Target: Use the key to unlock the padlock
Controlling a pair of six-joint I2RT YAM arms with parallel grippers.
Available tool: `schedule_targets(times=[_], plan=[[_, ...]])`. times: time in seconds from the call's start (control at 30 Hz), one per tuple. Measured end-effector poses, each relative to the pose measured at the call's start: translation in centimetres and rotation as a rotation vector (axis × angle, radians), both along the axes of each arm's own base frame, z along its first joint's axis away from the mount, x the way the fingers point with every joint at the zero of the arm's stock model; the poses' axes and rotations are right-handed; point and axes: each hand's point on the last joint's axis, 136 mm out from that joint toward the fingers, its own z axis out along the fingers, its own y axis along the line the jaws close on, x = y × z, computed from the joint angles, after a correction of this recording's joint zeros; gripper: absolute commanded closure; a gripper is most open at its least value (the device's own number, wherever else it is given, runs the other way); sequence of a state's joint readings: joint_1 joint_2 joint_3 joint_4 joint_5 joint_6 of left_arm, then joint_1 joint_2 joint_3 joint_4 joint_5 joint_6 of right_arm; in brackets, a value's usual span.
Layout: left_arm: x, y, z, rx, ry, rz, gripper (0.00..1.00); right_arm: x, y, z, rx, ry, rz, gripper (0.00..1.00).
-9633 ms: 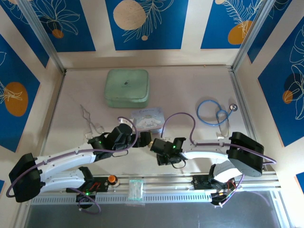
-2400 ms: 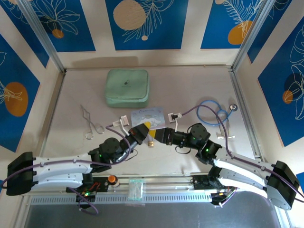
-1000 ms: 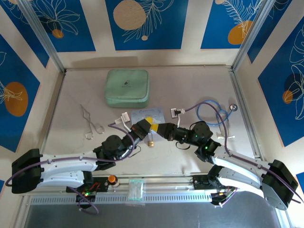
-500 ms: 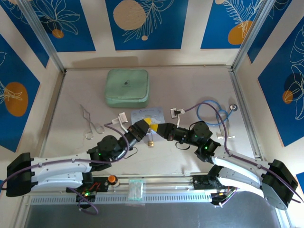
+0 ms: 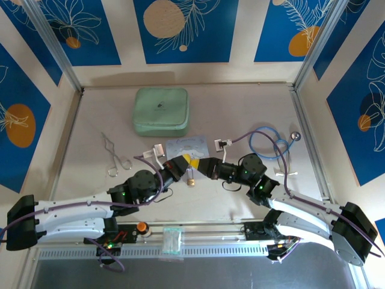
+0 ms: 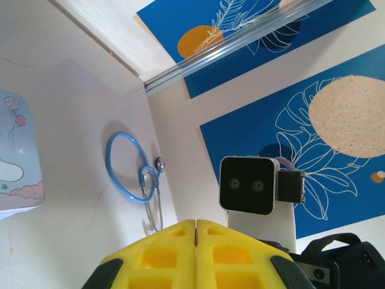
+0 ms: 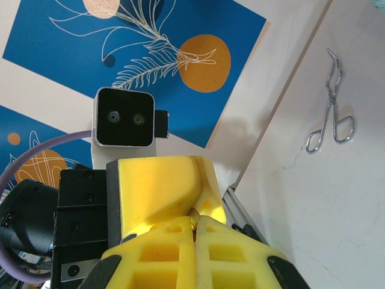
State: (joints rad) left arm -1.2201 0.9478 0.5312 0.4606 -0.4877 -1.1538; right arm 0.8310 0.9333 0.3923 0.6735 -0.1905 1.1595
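Note:
My left gripper (image 5: 187, 160) and right gripper (image 5: 198, 164) meet tip to tip above the table's middle. The small brass padlock (image 5: 190, 179) shows just under the tips; I cannot tell whether it hangs or lies on the table. In the right wrist view my right gripper (image 7: 194, 220) is shut on a thin metal edge, which I take for the key (image 7: 194, 214). That edge touches the left fingers (image 7: 159, 186). In the left wrist view my left gripper (image 6: 197, 224) is pressed shut with a dark sliver at the seam.
A green pouch (image 5: 160, 111) lies at the back. A pale-blue tin (image 5: 186, 146) sits right behind the grippers. Forceps (image 5: 113, 158) lie to the left and a blue stethoscope (image 5: 271, 142) to the right. An orange knob (image 5: 142, 227) sits on the front rail.
The left jaws were open and are now shut. Both gripper tips have crept slightly toward the back. The padlock shows in nearly the same spot.

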Motion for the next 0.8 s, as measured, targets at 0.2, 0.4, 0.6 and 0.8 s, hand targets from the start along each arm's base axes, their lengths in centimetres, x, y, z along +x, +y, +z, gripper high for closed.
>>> schedule_targets(times=[0.2,0.4,0.6,0.8], plan=[[0.0,0.0,-0.4,0.008,0.012,0.001,1.0,0.1,-0.1,-0.1,-0.002,0.009,-0.003,0.53],[0.0,0.0,0.3,-0.031,0.015,0.001,1.0,0.1,-0.1,0.8,0.037,0.012,-0.002,0.67],[0.1,-0.1,1.2,-0.085,0.013,0.001,1.0,0.2,-0.1,1.4,0.062,0.006,-0.003,0.72],[0.1,-0.2,1.5,-0.101,0.007,0.001,1.0,0.3,0.2,1.1,0.061,0.015,0.001,0.8]])
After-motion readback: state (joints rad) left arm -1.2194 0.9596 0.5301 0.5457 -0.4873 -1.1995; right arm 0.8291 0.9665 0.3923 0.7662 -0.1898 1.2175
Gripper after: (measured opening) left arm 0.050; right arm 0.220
